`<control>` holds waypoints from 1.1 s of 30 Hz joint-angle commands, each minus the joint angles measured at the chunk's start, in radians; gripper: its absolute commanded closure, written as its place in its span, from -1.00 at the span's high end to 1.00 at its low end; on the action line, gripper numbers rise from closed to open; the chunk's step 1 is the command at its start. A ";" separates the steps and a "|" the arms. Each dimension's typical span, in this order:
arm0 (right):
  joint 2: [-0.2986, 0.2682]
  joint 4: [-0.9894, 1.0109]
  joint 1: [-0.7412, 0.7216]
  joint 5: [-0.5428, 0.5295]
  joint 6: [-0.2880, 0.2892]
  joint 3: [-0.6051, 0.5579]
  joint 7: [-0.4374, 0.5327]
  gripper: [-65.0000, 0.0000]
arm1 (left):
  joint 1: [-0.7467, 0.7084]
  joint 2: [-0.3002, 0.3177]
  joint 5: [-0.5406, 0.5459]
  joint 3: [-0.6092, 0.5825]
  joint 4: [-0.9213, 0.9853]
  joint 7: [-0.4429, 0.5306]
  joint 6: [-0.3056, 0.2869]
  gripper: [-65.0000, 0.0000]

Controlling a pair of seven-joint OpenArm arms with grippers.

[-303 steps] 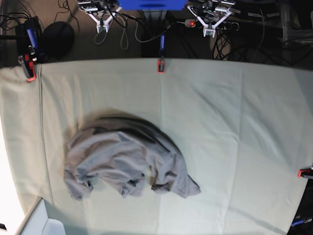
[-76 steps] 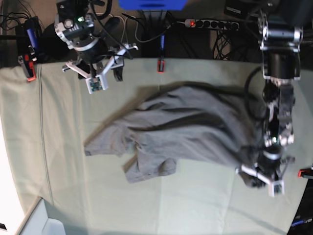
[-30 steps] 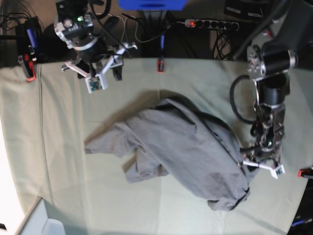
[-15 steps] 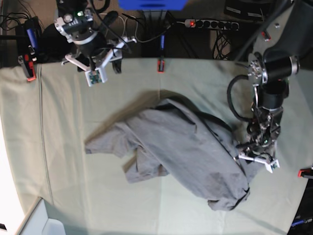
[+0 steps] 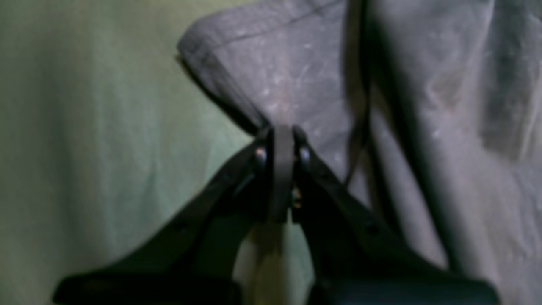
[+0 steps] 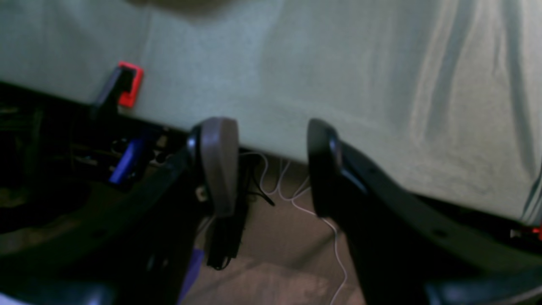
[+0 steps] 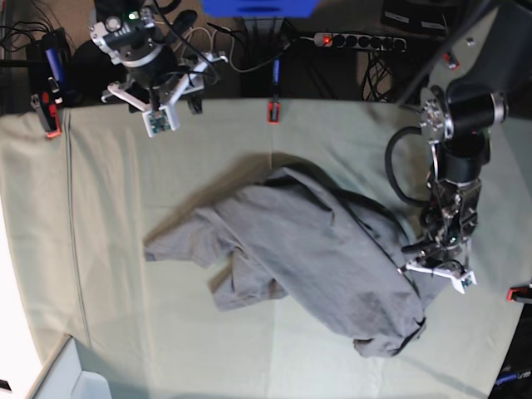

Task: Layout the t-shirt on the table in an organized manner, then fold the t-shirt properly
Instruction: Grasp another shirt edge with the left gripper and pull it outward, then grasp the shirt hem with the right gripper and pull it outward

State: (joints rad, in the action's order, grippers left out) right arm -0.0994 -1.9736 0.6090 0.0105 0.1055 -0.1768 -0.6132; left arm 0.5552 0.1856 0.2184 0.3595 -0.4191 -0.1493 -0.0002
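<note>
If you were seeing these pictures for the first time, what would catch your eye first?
The dark grey t-shirt sprawls crumpled across the middle of the pale green table. The left end effector pinches the shirt's edge at the base view's right side, while the right end effector hangs open and empty over the far left edge.

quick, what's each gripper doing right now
Left gripper: shut on an edge of the t-shirt.
Right gripper: open, holding nothing, over the far table edge.

Dark floor [image 7: 249, 75] behind, tangled cables [image 7: 220, 54], power strip [image 7: 366, 40] with red light, blue frame [image 7: 258, 7]
</note>
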 commanded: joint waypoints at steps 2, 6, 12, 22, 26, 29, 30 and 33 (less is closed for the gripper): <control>-0.001 -0.019 0.010 -0.005 0.007 0.013 0.022 -0.17 | -0.016 0.024 0.048 0.002 -0.085 0.021 0.004 -0.99; 0.003 -0.019 0.004 -0.005 0.007 0.059 0.031 -0.16 | -0.143 0.056 0.137 0.002 -0.283 -0.039 0.004 -0.99; 0.002 -0.045 -0.024 -0.005 0.009 0.093 0.031 -0.15 | -0.383 0.128 0.318 0.014 -0.591 -0.123 0.007 -0.99; 0.005 -0.043 -0.120 -0.005 0.070 0.096 0.028 -0.15 | -0.749 0.128 0.393 0.329 -0.871 -0.125 -0.002 -0.99; 0.005 -0.039 -0.183 -0.005 0.070 0.095 0.022 -0.15 | -0.791 0.128 0.393 0.395 -0.874 -0.125 -0.004 -0.99; -0.001 -0.036 -0.249 -0.005 0.072 0.089 0.022 -0.15 | -0.808 0.128 0.393 0.430 -0.872 -0.125 -0.004 -0.99; -0.001 -0.034 -0.272 -0.005 0.073 0.087 0.022 -0.15 | -0.811 0.127 0.393 0.436 -0.872 -0.125 -0.004 -0.99; -0.001 -0.013 -0.346 -0.005 0.081 0.086 0.022 -0.15 | -0.812 0.127 0.393 0.442 -0.866 -0.125 -0.005 -0.99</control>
State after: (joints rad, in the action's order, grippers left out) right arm -0.0990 -1.9762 0.2668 0.0082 0.1684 -0.0917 -0.6083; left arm -0.2623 0.2939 0.6106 0.7963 -1.2697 -0.3027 -0.0032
